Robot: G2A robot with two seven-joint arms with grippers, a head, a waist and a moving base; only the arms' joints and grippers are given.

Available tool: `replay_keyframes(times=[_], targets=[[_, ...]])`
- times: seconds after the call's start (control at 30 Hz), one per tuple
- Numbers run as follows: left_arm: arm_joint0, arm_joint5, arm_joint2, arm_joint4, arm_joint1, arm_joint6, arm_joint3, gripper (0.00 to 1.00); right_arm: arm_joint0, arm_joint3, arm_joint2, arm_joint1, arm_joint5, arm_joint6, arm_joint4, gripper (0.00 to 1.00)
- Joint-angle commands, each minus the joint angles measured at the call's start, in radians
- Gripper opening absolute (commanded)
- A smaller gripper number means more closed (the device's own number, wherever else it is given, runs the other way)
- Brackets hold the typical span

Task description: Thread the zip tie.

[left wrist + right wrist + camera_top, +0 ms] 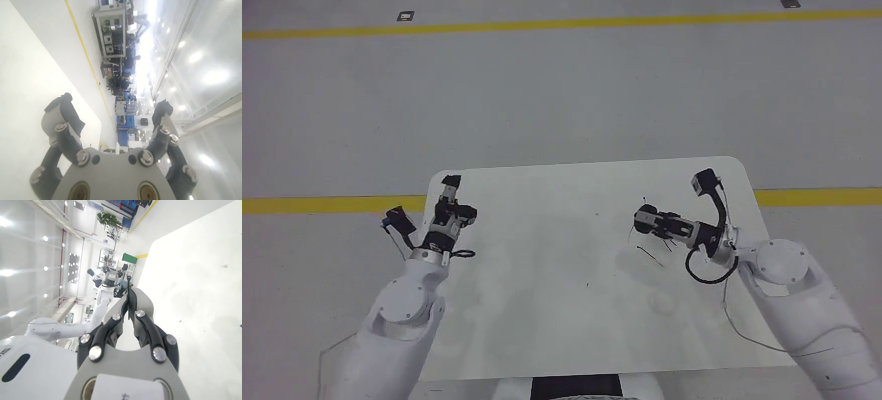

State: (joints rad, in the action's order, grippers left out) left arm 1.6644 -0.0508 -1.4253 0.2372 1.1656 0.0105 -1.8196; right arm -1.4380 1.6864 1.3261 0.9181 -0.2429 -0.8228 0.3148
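The right gripper is clamped tight on the zip tie. The thin black strap runs up between the ribbed pads, and its small square head pokes out past the fingertips. This gripper is over the table, towards its right edge. The left gripper is at the table's left edge near the far corner, its fingers spread wide and holding nothing. A few dark specks dot the white tabletop.
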Motion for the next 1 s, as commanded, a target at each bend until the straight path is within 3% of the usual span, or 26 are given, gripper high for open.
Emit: replay_keyframes(times=[0.0, 0.07, 0.53, 0.6, 0.73, 0.87, 0.97], targets=[[-0.049, -0.031, 0.062, -0.063, 0.010, -0.055, 0.018, 1.00, 0.000, -0.011, -0.004, 0.004, 0.015, 0.020, 0.030, 0.00], [-0.081, -0.059, 0.102, -0.102, 0.017, -0.101, 0.033, 1.00, 0.003, -0.027, -0.006, 0.007, 0.040, 0.035, 0.050, 0.00], [-0.084, -0.060, 0.107, -0.112, 0.018, -0.094, 0.030, 1.00, 0.003, -0.027, -0.006, 0.007, 0.040, 0.035, 0.050, 0.00], [-0.100, -0.058, 0.139, -0.157, 0.019, -0.063, 0.024, 1.00, 0.003, -0.027, -0.006, 0.007, 0.040, 0.035, 0.050, 0.00], [-0.177, -0.086, 0.243, -0.298, 0.030, -0.041, 0.050, 1.00, 0.003, -0.027, -0.006, 0.007, 0.040, 0.035, 0.050, 0.00], [-0.251, -0.095, 0.351, -0.466, 0.048, -0.086, 0.092, 1.00, 0.003, -0.027, -0.006, 0.007, 0.040, 0.035, 0.050, 0.00], [-0.265, -0.096, 0.397, -0.531, 0.057, -0.126, 0.109, 1.00, 0.003, -0.027, -0.006, 0.007, 0.040, 0.035, 0.050, 0.00]])
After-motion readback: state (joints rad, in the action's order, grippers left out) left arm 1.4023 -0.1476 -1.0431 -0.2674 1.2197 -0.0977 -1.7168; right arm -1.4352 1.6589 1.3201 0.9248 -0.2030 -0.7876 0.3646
